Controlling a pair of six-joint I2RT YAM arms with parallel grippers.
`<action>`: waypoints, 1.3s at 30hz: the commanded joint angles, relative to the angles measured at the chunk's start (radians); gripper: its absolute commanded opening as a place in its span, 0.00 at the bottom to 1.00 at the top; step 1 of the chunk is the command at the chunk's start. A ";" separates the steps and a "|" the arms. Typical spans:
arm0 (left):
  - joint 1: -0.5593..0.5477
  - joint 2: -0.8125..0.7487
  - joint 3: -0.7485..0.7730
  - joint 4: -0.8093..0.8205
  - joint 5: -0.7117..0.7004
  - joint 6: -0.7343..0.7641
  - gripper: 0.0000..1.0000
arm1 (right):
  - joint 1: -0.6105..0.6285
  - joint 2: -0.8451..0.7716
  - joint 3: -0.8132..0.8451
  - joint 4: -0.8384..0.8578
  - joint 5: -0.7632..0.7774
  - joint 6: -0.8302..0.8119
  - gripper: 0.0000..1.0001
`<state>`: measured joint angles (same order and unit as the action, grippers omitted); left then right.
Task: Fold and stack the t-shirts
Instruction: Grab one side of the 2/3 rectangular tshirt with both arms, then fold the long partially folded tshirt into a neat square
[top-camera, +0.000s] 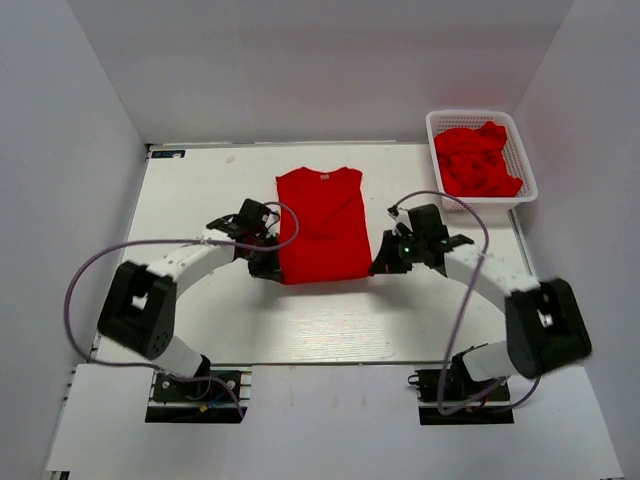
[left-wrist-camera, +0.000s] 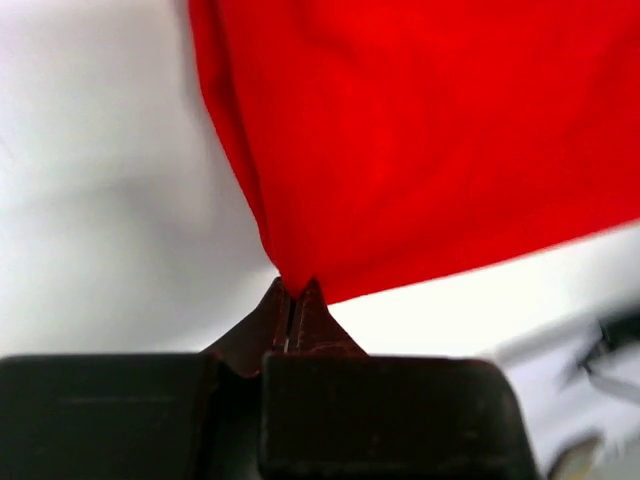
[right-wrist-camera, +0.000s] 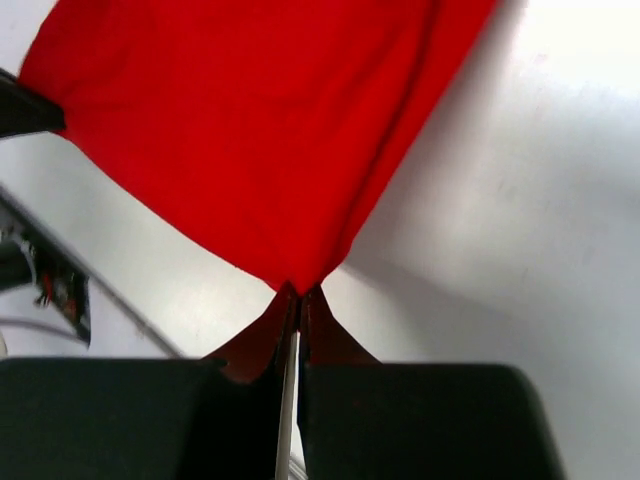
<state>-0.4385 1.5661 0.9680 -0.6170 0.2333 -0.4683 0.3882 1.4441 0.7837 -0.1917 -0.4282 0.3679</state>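
Observation:
A bright red t-shirt (top-camera: 322, 222) lies on the white table, sides folded in to a long rectangle, collar at the far end. My left gripper (top-camera: 268, 268) is shut on its near left corner; in the left wrist view (left-wrist-camera: 292, 288) the cloth (left-wrist-camera: 420, 140) runs up from the pinched tips. My right gripper (top-camera: 380, 264) is shut on its near right corner; in the right wrist view (right-wrist-camera: 300, 290) the shirt (right-wrist-camera: 250, 130) spreads up and left. More red t-shirts (top-camera: 478, 160) lie crumpled in the white basket.
The white mesh basket (top-camera: 525, 170) stands at the far right corner of the table. White walls close in the left, back and right. Both arms' purple cables loop over the table near the shirt.

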 joint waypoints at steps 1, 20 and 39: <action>-0.025 -0.164 -0.015 -0.088 0.121 -0.004 0.00 | 0.014 -0.148 -0.064 -0.156 -0.021 -0.032 0.00; -0.003 -0.106 0.425 -0.237 -0.109 -0.082 0.00 | 0.001 -0.193 0.255 -0.227 0.178 -0.032 0.00; 0.082 0.373 0.902 -0.299 -0.328 -0.059 0.00 | -0.080 0.286 0.692 -0.198 0.158 -0.081 0.00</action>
<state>-0.3817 1.9392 1.8256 -0.9306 -0.0338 -0.5461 0.3264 1.6890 1.3926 -0.4198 -0.2611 0.3134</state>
